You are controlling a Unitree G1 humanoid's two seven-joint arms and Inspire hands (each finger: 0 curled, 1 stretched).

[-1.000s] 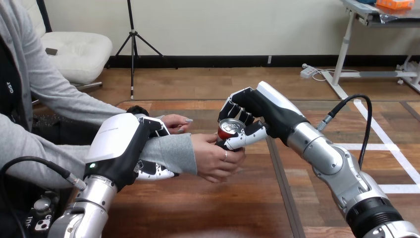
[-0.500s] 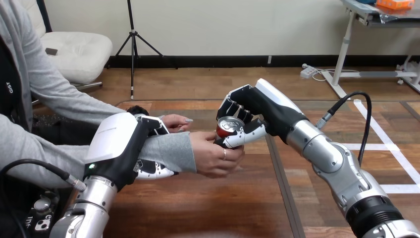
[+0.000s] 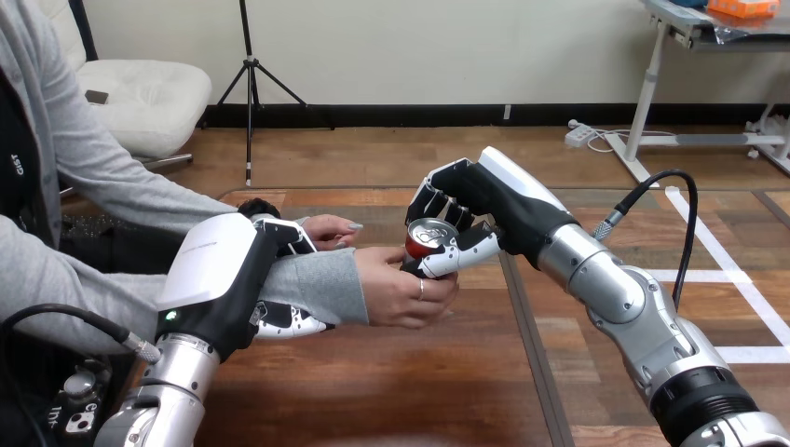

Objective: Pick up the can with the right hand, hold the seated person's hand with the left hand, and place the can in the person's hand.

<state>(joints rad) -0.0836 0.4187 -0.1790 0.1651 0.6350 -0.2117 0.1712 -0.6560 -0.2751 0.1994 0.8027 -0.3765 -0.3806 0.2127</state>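
Observation:
A red can (image 3: 427, 239) with a silver top stands upright in the person's hand (image 3: 396, 291), whose palm faces sideways above the table's middle. My right hand (image 3: 470, 209) is curled round the can, thumb on its near side and fingers behind it. My left hand (image 3: 233, 275) wraps the person's grey-sleeved forearm (image 3: 312, 284) just behind the wrist, fingers over the top and thumb underneath. The person's other hand (image 3: 331, 228) rests on the table behind that forearm.
The wooden table (image 3: 391, 382) stretches bare in front of the hands and to the right of my right arm. The person sits at the left side.
My right hand and the can have stayed about where they were at the person's hand. My left hand keeps its hold on the forearm.

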